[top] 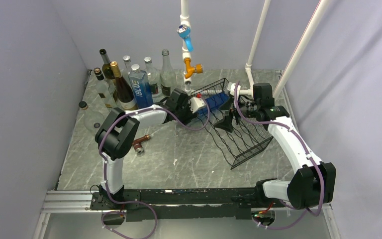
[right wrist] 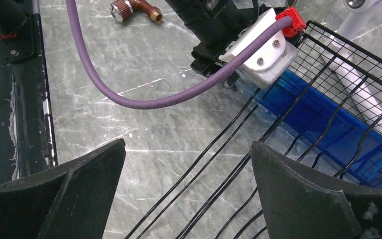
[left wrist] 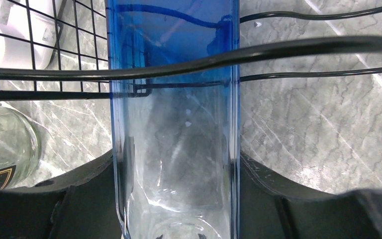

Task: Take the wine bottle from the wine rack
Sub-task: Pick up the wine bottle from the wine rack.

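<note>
The wine bottle [top: 218, 101], blue and clear glass, lies in the far end of the black wire wine rack [top: 243, 137]. My left gripper [top: 202, 105] reaches into that end from the left. In the left wrist view the bottle [left wrist: 174, 124] fills the gap, and both black fingers [left wrist: 92, 189] press against its sides, so the left gripper [left wrist: 176, 172] is shut on it. Rack wires [left wrist: 288, 49] cross over the bottle. My right gripper [top: 227, 122] hovers over the rack's middle. Its jaws stand wide open [right wrist: 186, 164] above bare rack wires [right wrist: 214, 184], with the bottle [right wrist: 323, 119] ahead to the right.
Several upright bottles [top: 129, 84] stand at the back left, and a clear one [top: 90, 118] stands near them. A copper pipe fitting [top: 140, 143] lies by the left arm. White pipe frame [top: 186, 40] with blue and orange valves rises behind the rack.
</note>
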Controlling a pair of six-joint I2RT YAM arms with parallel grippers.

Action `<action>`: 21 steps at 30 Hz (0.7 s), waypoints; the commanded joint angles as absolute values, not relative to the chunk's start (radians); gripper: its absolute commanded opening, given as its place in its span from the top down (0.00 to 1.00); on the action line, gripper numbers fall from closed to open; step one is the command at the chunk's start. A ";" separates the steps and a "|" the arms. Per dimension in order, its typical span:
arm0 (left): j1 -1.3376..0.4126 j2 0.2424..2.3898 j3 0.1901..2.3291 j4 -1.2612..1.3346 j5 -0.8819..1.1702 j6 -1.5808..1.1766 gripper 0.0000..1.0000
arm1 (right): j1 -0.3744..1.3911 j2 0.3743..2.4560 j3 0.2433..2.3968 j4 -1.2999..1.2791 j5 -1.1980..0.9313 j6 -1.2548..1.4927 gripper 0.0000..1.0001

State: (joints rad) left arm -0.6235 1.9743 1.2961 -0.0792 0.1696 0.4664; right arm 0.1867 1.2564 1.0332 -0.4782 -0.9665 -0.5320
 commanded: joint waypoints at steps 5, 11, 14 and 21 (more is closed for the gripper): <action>-0.626 1.860 1.240 -0.059 0.181 0.449 1.00 | 0.179 1.230 1.065 -0.483 -0.999 -0.551 0.00; -0.626 1.734 1.158 -0.069 0.196 0.440 1.00 | 0.179 1.231 1.063 -0.484 -1.002 -0.551 0.00; -0.626 1.681 1.132 -0.114 0.208 0.457 1.00 | 0.179 1.231 1.064 -0.485 -1.006 -0.552 0.00; -0.626 1.552 1.083 -0.252 0.218 0.511 1.00 | 0.179 1.231 1.061 -0.491 -1.009 -0.563 0.00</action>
State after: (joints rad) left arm -0.6140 1.6711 1.0809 -0.1959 0.1360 0.4515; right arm 0.1844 1.2564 1.0332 -0.4786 -0.9752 -0.5377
